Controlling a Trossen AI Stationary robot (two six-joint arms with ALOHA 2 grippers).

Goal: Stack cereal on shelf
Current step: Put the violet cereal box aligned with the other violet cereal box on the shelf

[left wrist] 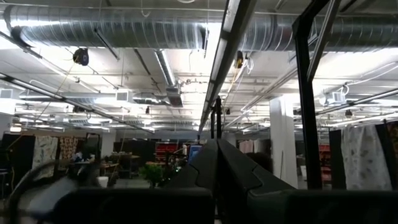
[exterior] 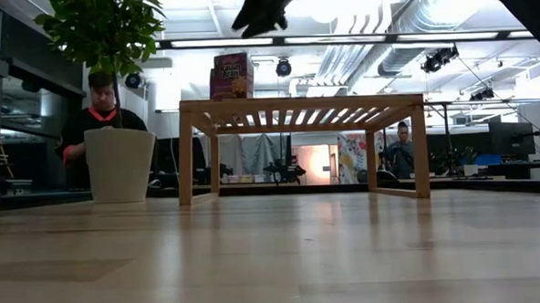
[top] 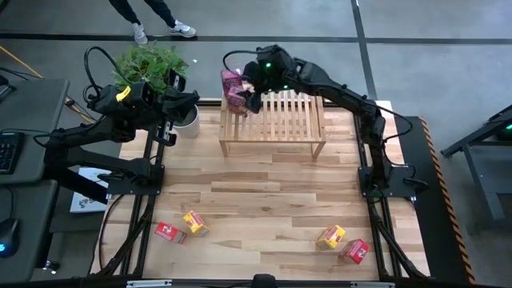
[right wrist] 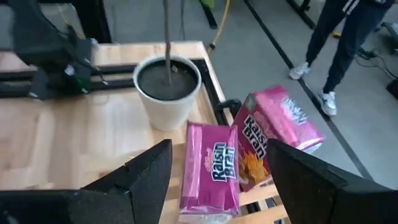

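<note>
We read "Raisin Bran" on two pink boxes (right wrist: 214, 171) at the shelf's (top: 276, 120) far-left corner; our right gripper (right wrist: 217, 177) hovers spread wide above.

Shelf (top: 273, 120) — pink boxes (top: 233, 90) on top.

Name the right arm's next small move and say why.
Probably lift the right gripper clear of the shelf and head for the near boxes. Its fingers are open, both pink boxes already sit on the shelf's corner, and the yellow boxes and red boxes wait on the table.
</note>
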